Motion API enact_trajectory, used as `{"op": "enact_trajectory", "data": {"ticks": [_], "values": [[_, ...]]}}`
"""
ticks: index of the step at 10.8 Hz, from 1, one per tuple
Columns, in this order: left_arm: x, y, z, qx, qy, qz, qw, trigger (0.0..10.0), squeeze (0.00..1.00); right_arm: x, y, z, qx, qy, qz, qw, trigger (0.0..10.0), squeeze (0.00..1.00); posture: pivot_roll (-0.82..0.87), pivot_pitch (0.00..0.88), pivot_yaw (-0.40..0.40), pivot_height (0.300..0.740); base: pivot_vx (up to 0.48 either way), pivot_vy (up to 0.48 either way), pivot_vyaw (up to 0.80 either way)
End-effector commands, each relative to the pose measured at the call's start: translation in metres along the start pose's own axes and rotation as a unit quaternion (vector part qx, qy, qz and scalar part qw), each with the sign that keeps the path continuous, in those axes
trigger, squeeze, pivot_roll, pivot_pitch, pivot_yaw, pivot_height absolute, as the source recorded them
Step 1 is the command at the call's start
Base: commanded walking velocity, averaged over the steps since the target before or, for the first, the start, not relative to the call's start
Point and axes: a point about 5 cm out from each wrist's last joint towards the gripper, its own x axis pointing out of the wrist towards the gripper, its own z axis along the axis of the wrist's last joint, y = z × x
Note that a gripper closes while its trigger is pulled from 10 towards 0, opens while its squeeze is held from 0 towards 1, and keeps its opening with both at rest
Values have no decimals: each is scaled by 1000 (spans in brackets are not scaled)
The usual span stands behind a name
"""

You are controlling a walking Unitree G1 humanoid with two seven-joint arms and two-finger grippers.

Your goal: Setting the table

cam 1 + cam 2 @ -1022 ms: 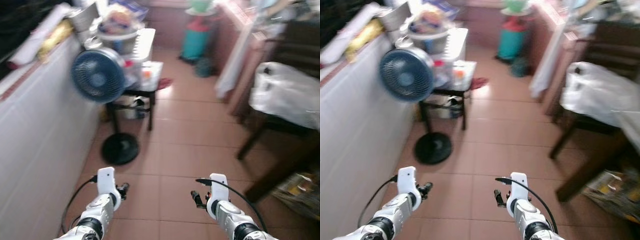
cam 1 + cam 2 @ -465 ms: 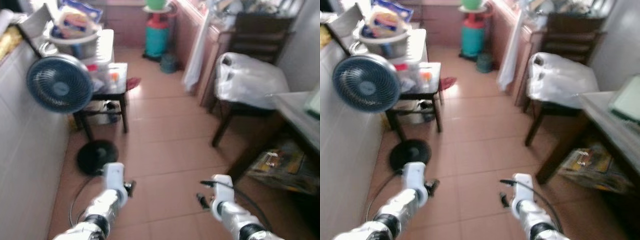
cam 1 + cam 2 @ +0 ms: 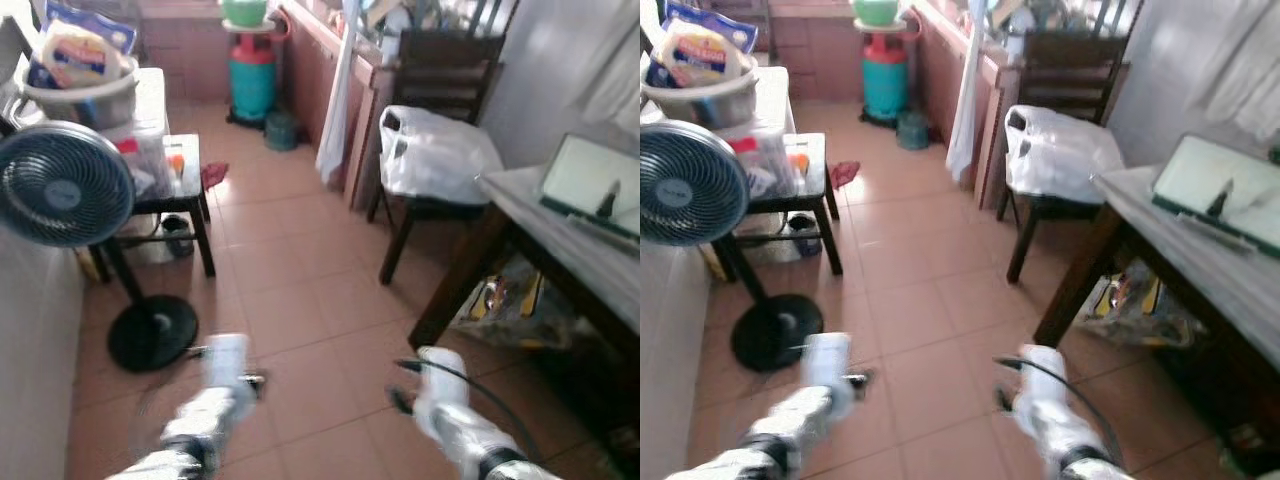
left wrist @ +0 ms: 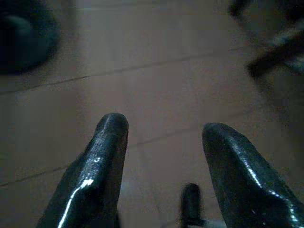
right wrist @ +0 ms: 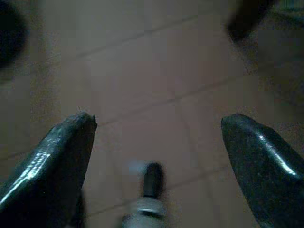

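- While nothing is carried, the left gripper and right gripper hang low over the floor, fingers spread, empty, likely kept clear for walking.
- Right of them stands the table, bearing a tray.
- Beyond, a chair holds a bag; a fan stands left.

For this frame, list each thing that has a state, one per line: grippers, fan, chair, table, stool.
left gripper: open, empty, over the floor tiles
right gripper: open, empty, over the floor tiles
standing fan: upright on its round base
chair: upright, white plastic bag on its seat
table: bears a flat green-edged board
black stool: upright, loaded with containers
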Motion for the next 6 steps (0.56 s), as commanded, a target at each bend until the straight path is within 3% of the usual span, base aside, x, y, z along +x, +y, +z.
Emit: {"op": "enact_trajectory", "data": {"ticks": [1,4,6], "values": [[1,-4,0,-5,-1,1,1000,10000,0,-1,-8,1,4,-2,-10,1000,10000,0,59,0,-48,740,0,0,0],[0,0,0,42,-3,5,999,10000,0,-1,-6,0,-2,1,-6,1000,10000,0,86,0,-19,740,0,0,0],[-1,5,0,95,-3,0,995,10000,0,-1,-5,-1,41,-7,-14,999,10000,0,118,0,39,740,0,0,0]]}}
